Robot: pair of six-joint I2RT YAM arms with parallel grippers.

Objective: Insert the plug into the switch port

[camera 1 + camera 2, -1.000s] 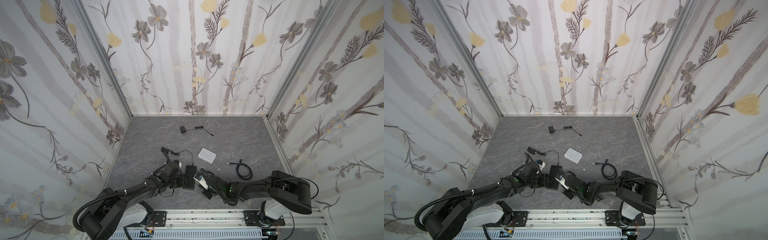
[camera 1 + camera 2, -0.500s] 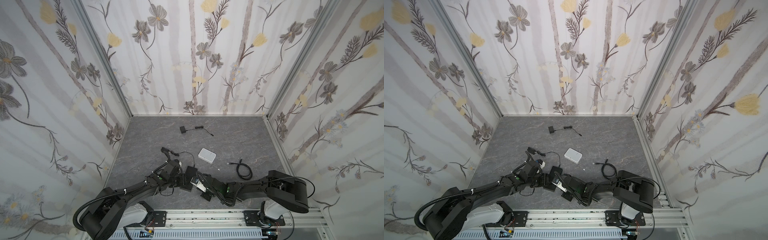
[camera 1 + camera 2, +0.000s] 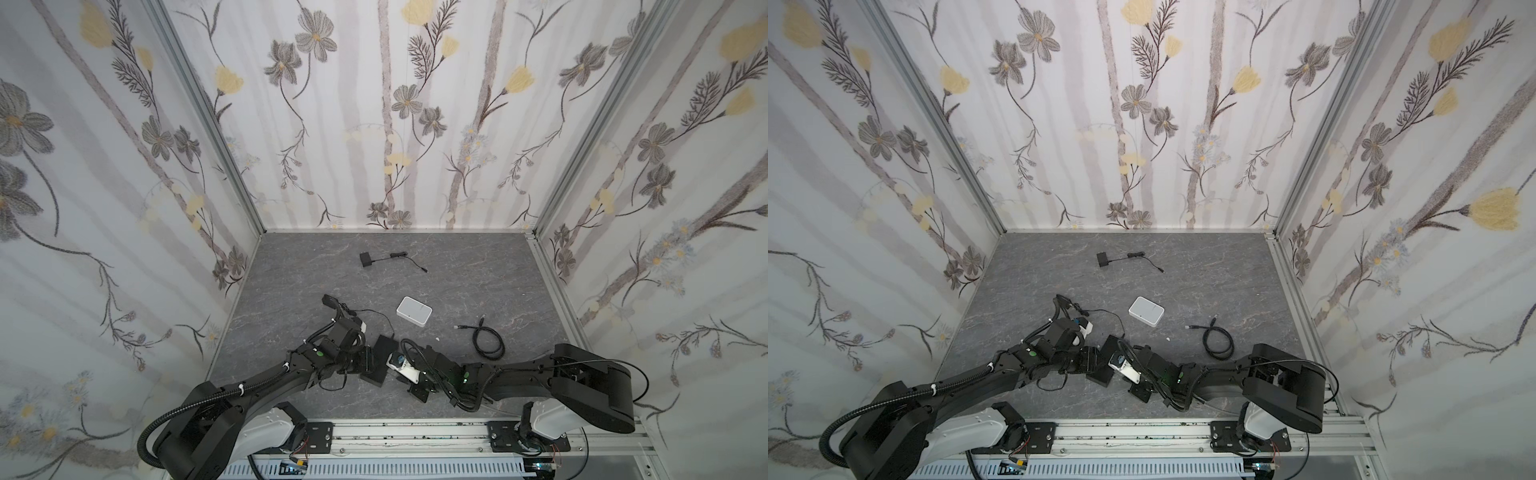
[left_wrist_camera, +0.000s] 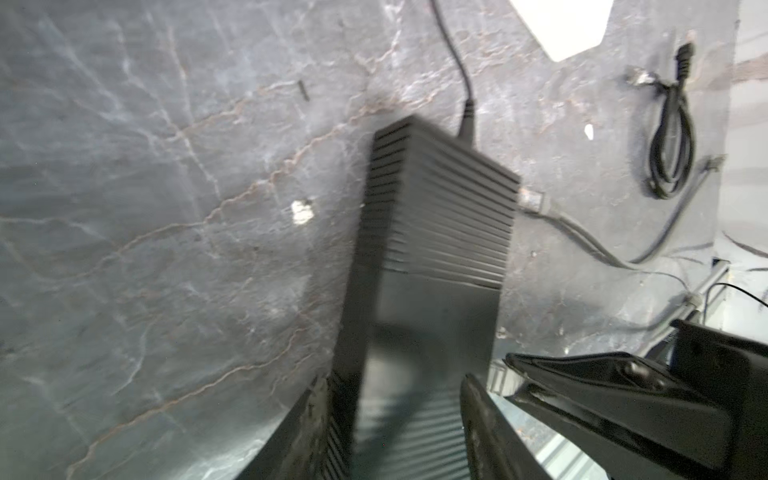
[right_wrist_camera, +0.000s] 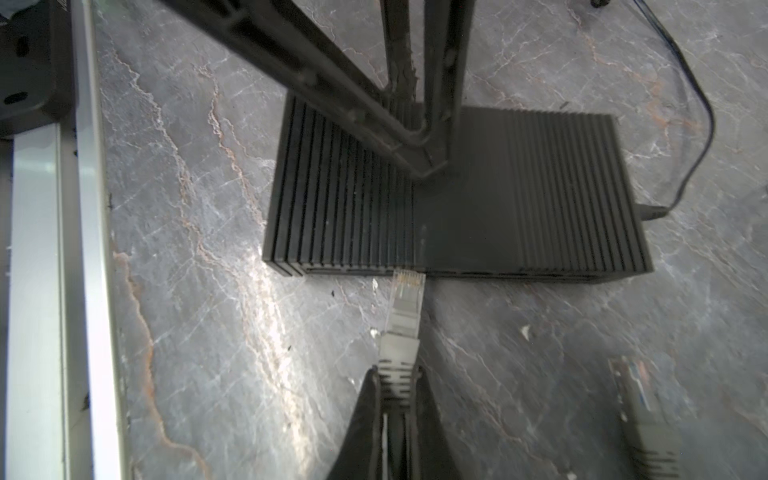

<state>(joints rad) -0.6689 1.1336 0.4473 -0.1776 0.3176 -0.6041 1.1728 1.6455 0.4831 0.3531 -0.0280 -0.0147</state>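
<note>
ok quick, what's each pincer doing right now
left pincer: closed on the black ribbed box
right pincer: closed on the grey ethernet plug

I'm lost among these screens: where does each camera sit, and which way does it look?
Top views: high above the rail, looking down at the floor; both arms show.
Left wrist: on the left arm, looking along the black box; left jaws flank it.
Right wrist: on the right arm, facing that box's side; right jaws pinch the plug.
Shared: every view shows the black box.
</note>
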